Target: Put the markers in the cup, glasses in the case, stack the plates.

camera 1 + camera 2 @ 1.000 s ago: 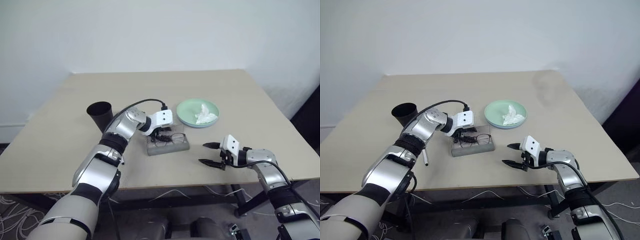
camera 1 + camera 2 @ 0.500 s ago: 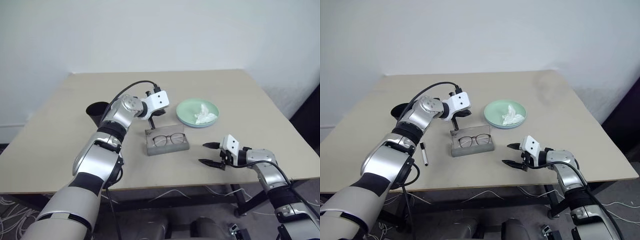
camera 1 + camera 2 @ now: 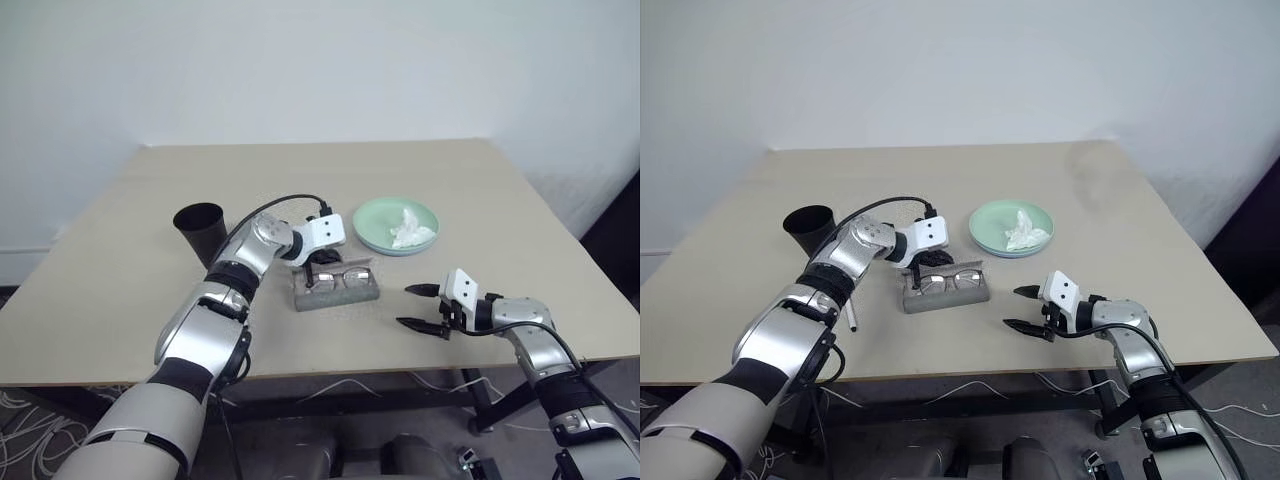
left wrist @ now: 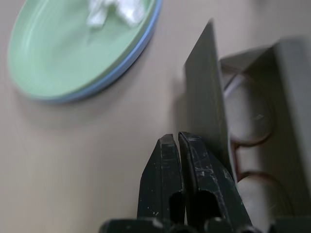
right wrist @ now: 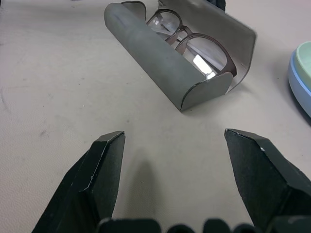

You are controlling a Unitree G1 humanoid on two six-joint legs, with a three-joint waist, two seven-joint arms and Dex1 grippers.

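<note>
The grey case (image 3: 338, 293) lies mid-table with the glasses (image 5: 192, 41) inside it. Its lid (image 4: 204, 92) stands half raised. My left gripper (image 3: 318, 270) is shut and empty, its fingertips (image 4: 167, 145) against the lid's outer side at the back of the case. To the right of the case my right gripper (image 3: 418, 308) hovers open and holds nothing. The black cup (image 3: 200, 230) stands upright to the left. A white marker (image 3: 851, 318) lies on the table under my left forearm. The mint green plate (image 3: 372, 215) sits on the light blue plate (image 4: 121, 68).
A crumpled white tissue (image 3: 410, 228) rests in the green plate. The tan table (image 3: 450, 180) has bare room behind the objects and at the far left. Its front edge runs close under my right arm.
My left gripper left the glasses in the case, rose and shut, then came back down behind the case. The lid now stands tipped up. The right arm kept still.
</note>
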